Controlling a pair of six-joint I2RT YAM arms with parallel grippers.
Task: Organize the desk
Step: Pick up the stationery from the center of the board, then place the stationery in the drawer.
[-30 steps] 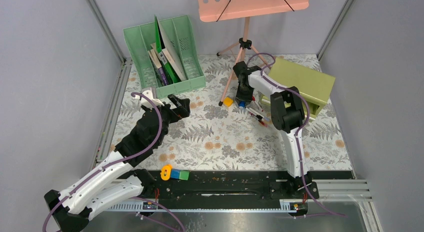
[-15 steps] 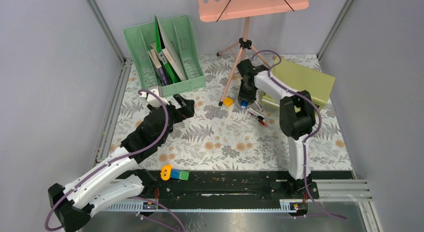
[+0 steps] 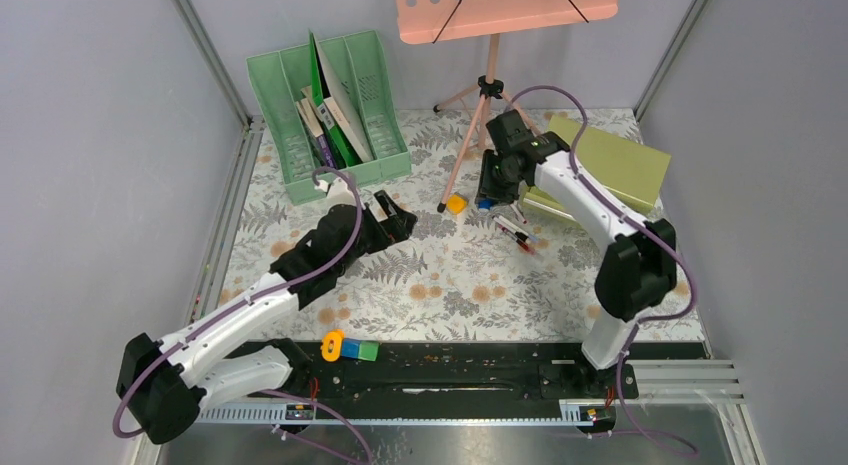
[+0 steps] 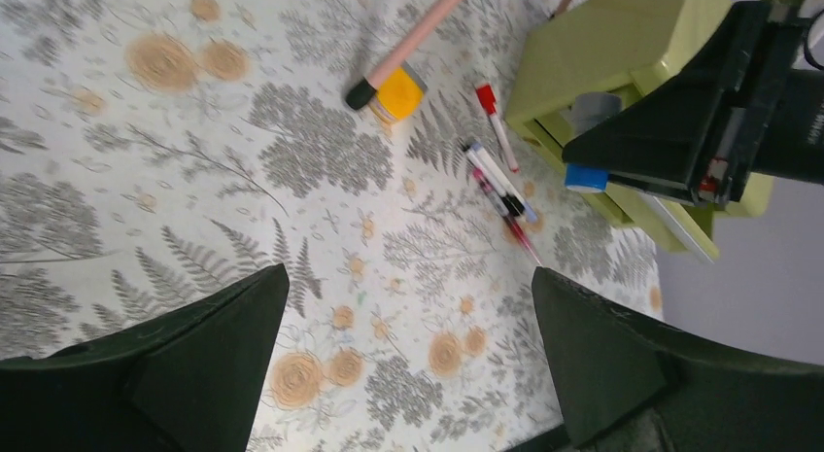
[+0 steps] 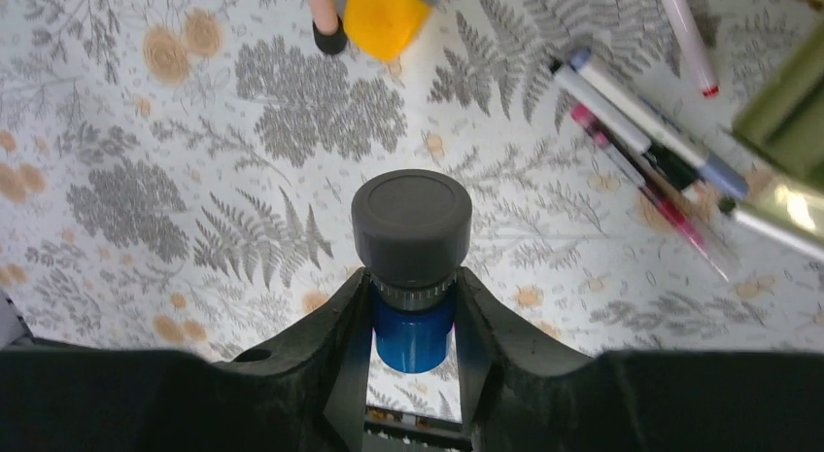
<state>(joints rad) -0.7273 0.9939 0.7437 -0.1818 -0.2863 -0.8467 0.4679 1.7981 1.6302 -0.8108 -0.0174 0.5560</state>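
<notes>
Counter [image 3: 450,280], a flat square top under a pale cloth printed with grey ferns and orange flowers, fills the middle of the cell. Aluminium rails frame it and the arm bases sit at its near edge.

The left tool [image 3: 397,215] hangs over the left-centre of the cloth. Its fingers [image 4: 194,365] are spread wide and released, with only bare cloth showing between them.

The right tool [image 5: 413,301] is at the far right-centre, grasping a small blue bottle [image 5: 413,340] with a grey cap [image 5: 411,219]. Its fingers clamp the blue body just behind the cap. The bottle is held clear of the cloth. This tool is just beside the left side of the olive-green drawer box [image 3: 610,165], which stands at the far right.

A loose cluster of pens [image 3: 515,232] lies on the cloth just near of the right tool. A yellow cube [image 3: 456,203] touches the black foot of one leg of the pink music stand [image 3: 492,60] at the far centre.

At the far left a green slotted file rack [image 3: 375,165] holds several books [image 3: 330,130] leaning in its slots.

On the black base rail at the near left, an orange ring [image 3: 333,345], a blue block [image 3: 350,349] and a green block [image 3: 368,352] sit in a row, touching.
</notes>
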